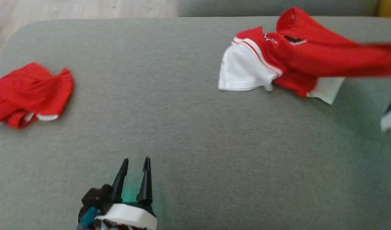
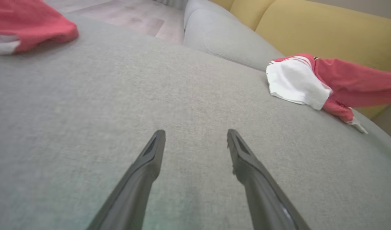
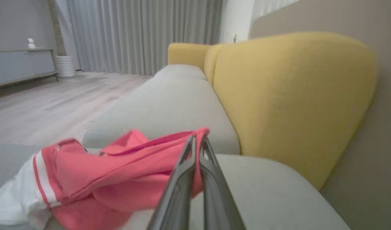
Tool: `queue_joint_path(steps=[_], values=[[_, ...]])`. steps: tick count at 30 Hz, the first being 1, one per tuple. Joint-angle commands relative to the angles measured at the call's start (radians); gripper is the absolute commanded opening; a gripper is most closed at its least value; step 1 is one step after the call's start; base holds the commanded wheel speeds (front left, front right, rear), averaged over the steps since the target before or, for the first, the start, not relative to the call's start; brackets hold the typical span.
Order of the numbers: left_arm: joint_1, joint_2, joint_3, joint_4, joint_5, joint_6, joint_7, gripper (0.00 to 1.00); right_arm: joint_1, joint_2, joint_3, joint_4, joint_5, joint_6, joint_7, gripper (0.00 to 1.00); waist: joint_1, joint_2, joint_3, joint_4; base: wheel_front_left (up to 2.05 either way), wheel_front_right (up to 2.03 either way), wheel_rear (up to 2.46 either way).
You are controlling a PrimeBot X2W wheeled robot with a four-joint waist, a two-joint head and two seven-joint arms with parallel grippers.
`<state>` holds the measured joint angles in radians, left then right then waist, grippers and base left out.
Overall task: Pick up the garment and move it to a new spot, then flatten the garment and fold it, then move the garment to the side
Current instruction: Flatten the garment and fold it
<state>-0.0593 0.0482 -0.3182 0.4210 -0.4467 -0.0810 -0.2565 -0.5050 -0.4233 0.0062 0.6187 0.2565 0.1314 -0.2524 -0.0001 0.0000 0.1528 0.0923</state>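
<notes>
The garment (image 1: 294,54) is a red jersey with white sleeves, lying crumpled at the back right of the grey cushion (image 1: 182,95). One red end is stretched taut off to the right, lifted from the cushion. In the right wrist view my right gripper (image 3: 198,139) is shut on that red edge of the garment (image 3: 118,166). My left gripper (image 1: 136,161) hovers open and holding nothing near the front of the cushion, far from the garment (image 2: 342,83). In the left wrist view its fingers (image 2: 150,159) stand well apart over bare fabric.
A second crumpled red piece of clothing (image 1: 29,92) lies at the cushion's left edge. The yellow backrest (image 3: 288,95) rises behind the garment. A pale part of my right arm (image 1: 390,119) shows at the right edge. Wooden floor (image 1: 70,8) lies beyond the cushion's far left corner.
</notes>
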Motion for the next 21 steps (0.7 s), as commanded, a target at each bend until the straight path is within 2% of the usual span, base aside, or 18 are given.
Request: queue_joint_path(steps=[1,3,4,5,6,7,14,21], values=[[-0.038,0.002,0.039,-0.027,0.01,-0.004,-0.005,1.0,0.06,0.024,-0.027,-0.057,-0.008,-0.001,-0.009,0.0,0.0001,0.0,0.001,-0.047,0.0,0.0,0.0],[-0.04,0.002,0.045,-0.027,0.013,-0.004,-0.005,1.0,0.137,0.061,-0.072,-0.087,-0.019,-0.001,-0.009,0.0,0.0001,0.0,0.0,-0.065,0.0,0.0,0.0],[-0.041,0.002,0.048,-0.027,0.013,-0.004,-0.005,1.0,0.169,0.082,-0.092,-0.102,-0.024,-0.001,-0.009,0.11,0.0001,0.0,-0.002,-0.073,0.0,0.0,0.0],[-0.041,0.002,0.051,-0.026,0.014,-0.004,-0.005,1.0,0.198,0.104,-0.11,-0.118,-0.031,-0.001,-0.009,0.32,0.0001,0.0,-0.003,-0.08,0.0,0.0,0.0],[-0.041,0.002,0.054,-0.025,0.015,-0.004,-0.005,1.0,0.227,0.124,-0.121,-0.13,-0.042,-0.001,-0.009,0.85,0.0001,0.0,-0.004,-0.086,0.0,0.0,0.0],[-0.041,0.002,0.057,-0.024,0.016,-0.005,-0.005,1.0,0.25,0.146,-0.134,-0.144,-0.046,-0.001,-0.009,1.0,0.0001,0.0,-0.004,-0.091,0.0,0.0,0.0],[-0.052,0.002,0.074,-0.029,0.021,-0.006,-0.005,1.0,0.351,0.297,-0.213,-0.246,-0.099,-0.001,-0.009,1.0,0.0001,0.0,0.004,-0.124,0.0,0.0,0.0],[-0.184,0.002,0.047,-0.02,0.033,-0.019,-0.005,1.0,0.32,0.356,-0.169,-0.296,-0.132,-0.001,-0.009,1.0,0.0001,0.0,0.076,-0.168,0.0,0.0,0.0]])
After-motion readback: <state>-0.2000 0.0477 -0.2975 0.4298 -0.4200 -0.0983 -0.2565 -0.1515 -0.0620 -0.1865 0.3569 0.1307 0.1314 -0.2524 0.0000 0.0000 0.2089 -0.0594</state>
